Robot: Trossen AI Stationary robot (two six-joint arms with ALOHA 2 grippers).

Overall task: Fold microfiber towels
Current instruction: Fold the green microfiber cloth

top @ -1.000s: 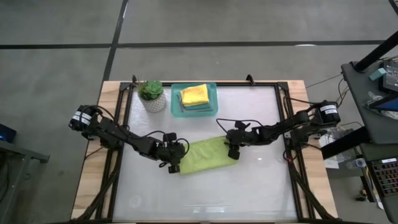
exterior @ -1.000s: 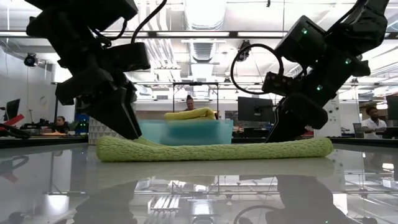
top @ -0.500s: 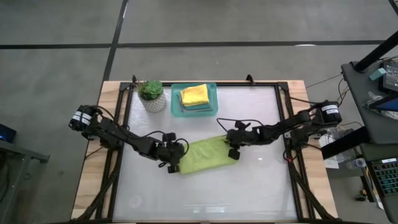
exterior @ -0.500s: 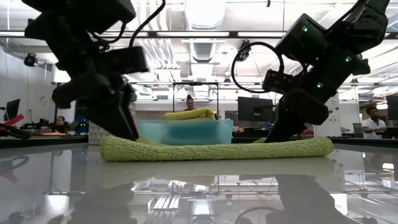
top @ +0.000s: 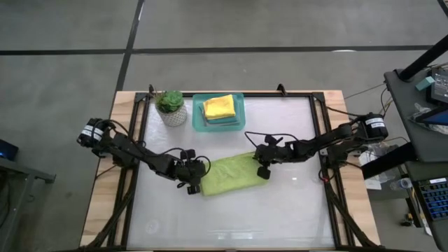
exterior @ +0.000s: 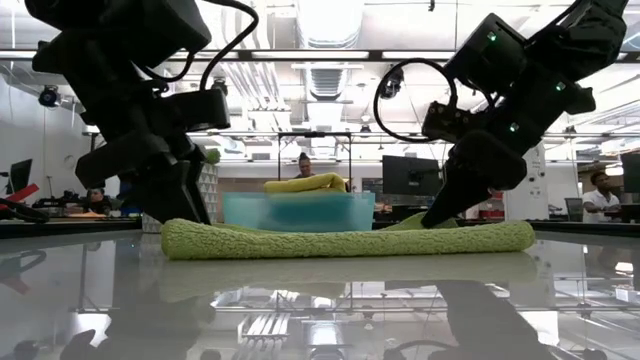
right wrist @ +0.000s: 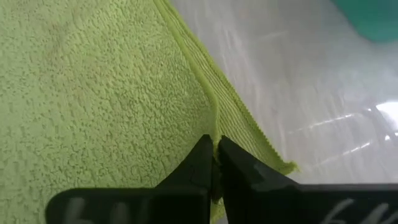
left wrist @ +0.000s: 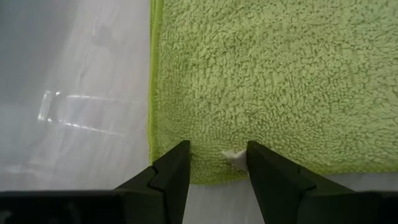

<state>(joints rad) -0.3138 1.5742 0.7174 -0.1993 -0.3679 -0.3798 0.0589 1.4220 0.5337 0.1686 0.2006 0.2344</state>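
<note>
A lime green towel lies folded on the table's middle, two layers showing at its right end. My left gripper is open at the towel's left end; in the left wrist view its fingertips stand on either side of a small white tag at the towel's hem. My right gripper is shut on the towel's right end. A yellow towel lies on top of teal ones in the teal tray. A grey towel's edge shows under the teal. My left gripper: I cannot tell whether its open fingers touch the towel's left hem. My right gripper pinches the upper layer's edge between its two fingers, near the towel's far right corner. The fingers slant down from the table's right. That edge is raised a little; the lower layer stays flat on the table.
A small potted plant stands at the back left beside the tray. The table's black frame runs along its sides. Bare table lies in front of the towel. People and desks show in the room beyond.
My left gripper has drawn back toward the table's left edge, off the top of the towel's left end. My right gripper has risen slightly, raising the upper layer's edge at the right end. The rest of the towel has stayed flat.
</note>
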